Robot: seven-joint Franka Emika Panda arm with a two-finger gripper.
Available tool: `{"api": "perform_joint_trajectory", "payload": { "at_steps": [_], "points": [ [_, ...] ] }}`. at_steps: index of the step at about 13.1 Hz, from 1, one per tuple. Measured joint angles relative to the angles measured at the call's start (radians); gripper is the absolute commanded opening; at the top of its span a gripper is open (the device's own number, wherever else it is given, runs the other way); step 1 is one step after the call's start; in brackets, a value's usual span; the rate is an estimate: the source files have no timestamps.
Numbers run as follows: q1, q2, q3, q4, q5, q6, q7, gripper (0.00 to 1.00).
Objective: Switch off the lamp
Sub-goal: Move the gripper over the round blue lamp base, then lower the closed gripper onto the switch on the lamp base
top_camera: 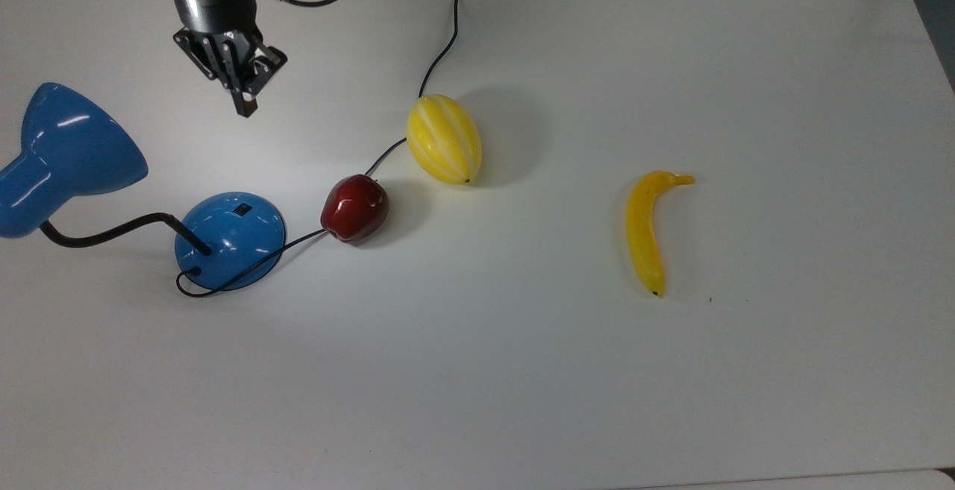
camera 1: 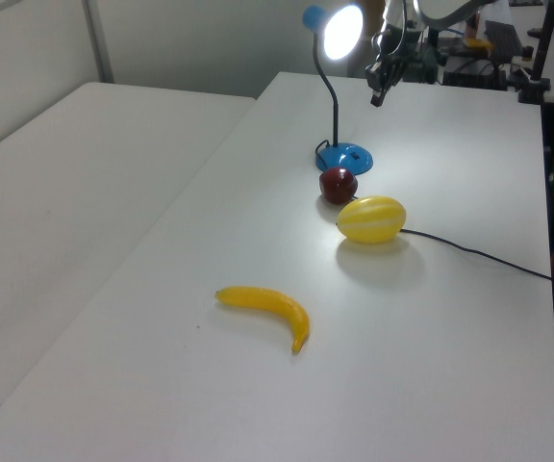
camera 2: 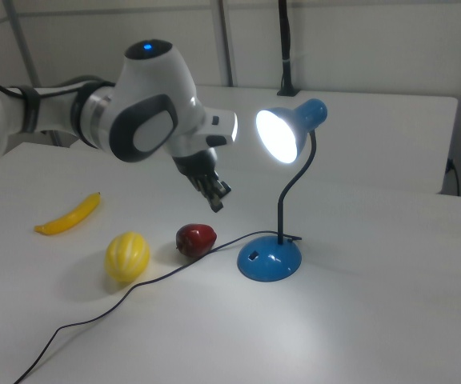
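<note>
The lamp stands at the top view's left, its blue domed base [top_camera: 231,240] carrying a small black switch [top_camera: 242,209]. A black bendy neck leads to the blue cone shade [top_camera: 71,143]. The bulb glows inside the shade [camera 2: 282,134], so the lamp is lit. My gripper [top_camera: 245,108] hangs above the table, beyond the base and apart from it, fingers together and holding nothing. In the right view the gripper [camera 2: 217,205] is above the red apple, to the left of the base [camera 2: 269,258]. In the left view the gripper [camera 1: 376,98] is right of the shade [camera 1: 342,31].
A red apple [top_camera: 354,208] sits just right of the base in the top view, on the black cord [top_camera: 440,50]. A yellow striped melon [top_camera: 444,139] lies beyond it. A banana [top_camera: 646,229] lies further to the top view's right.
</note>
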Motion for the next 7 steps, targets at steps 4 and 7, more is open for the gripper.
{"api": "perform_joint_trajectory", "payload": {
  "at_steps": [4, 7],
  "points": [
    [-0.023, 0.1, 0.0, 0.0, 0.0, 0.146, 0.0, 0.02],
    [-0.032, 0.161, 0.0, 0.005, 0.0, 0.208, 0.0, 0.02]
  ]
}}
